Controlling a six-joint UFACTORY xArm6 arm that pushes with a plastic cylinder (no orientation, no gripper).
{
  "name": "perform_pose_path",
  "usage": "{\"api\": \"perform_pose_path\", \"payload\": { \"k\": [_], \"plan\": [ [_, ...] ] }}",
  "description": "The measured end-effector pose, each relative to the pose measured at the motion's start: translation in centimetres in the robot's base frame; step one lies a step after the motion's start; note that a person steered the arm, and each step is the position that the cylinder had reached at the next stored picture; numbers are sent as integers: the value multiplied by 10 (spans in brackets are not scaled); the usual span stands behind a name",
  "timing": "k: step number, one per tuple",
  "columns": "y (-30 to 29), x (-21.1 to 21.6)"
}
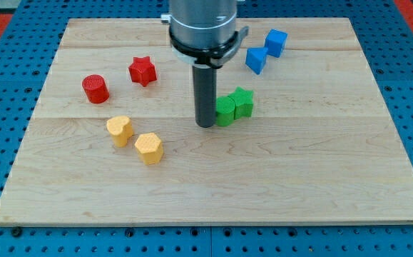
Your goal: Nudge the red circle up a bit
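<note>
Pale wooden board (320, 185), no pincer, my tip (205, 125) beside green blocks (233, 106), red circle (95, 88) well left

A pale wooden bench (320, 178) shows smooth grain. The red circle (95, 88) looks matt plastic. The rod's collar (205, 32) gleams metallic.

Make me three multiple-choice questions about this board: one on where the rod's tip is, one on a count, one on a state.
1. My tip stands beside which blocks?
A. red B. green C. blue
2. How many yellow blocks?
A. one B. two C. three
3. The red circle is:
A. apart from my tip B. pressed by my tip C. off the board

Answers: B, my tip is at the left edge of the green blocks. B, two yellow blocks lie together. A, it sits far toward the view's left, with the red star nearer it.
</note>
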State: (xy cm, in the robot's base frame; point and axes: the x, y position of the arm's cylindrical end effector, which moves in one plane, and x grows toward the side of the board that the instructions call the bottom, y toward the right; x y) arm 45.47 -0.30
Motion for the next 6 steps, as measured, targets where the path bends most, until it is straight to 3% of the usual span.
{"api": "perform_pose_path", "payload": {
  "k": [3, 4, 5, 6],
  "plan": [
    [-218, -30],
    [-216, -37],
    [-143, -51],
    [-110, -69]
  ]
}}
